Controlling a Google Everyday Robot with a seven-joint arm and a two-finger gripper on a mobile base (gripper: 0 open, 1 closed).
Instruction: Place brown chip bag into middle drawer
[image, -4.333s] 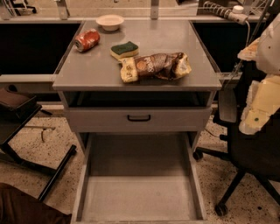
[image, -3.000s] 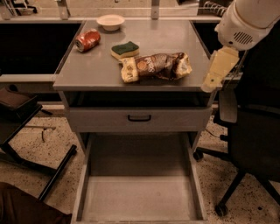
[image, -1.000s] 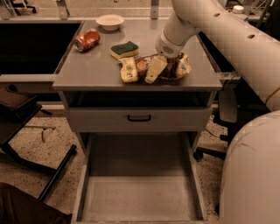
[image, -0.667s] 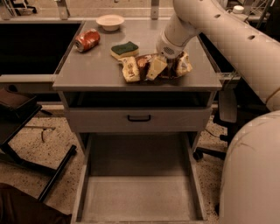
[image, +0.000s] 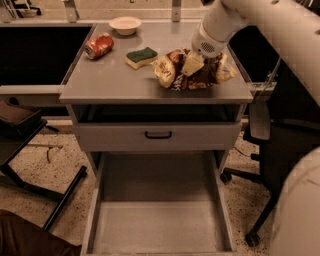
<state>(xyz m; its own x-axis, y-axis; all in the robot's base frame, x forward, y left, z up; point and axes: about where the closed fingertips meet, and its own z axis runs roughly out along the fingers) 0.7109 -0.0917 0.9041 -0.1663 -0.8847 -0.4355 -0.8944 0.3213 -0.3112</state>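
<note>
Closed on the middle of the crinkled glossy dark-brown chip bag with pale yellow ends (image: 207, 75), the robot's single cream-coloured gripper (image: 193, 64) sits right of centre in the upper part of the frame. It has clamped the bag. One thick white arm (image: 260, 20) carries it, slanting in from the upper right corner.

That one bag hangs just above the flat grey top of the metal cabinet (image: 120, 82), near the top's front right area, bunched up on both sides of the gripper, with its pale left end tilted up.

Just left of the bag, apart from it, lies one yellow sponge with a green top (image: 141, 56). Further left, near the top's left edge, one red soda can (image: 98, 45) lies on its side. Behind these, toward the upper middle of the frame, stands one small white bowl (image: 125, 25).

Below the top there are two drawers. One grey drawer front (image: 115, 137) with a single black handle (image: 158, 135) is pushed in, with a dark gap above it. Lower down, at the bottom centre of the frame, one wide grey metal drawer tray with a bare flat floor and thin low side walls (image: 157, 225) is pulled out, and the bag is not in it.

At the right edge stands one black office chair on castors (image: 280, 150), and a rounded white part of the robot's body (image: 300, 210) fills the lower right corner. The speckled floor (image: 35, 165) shows at lower left.
</note>
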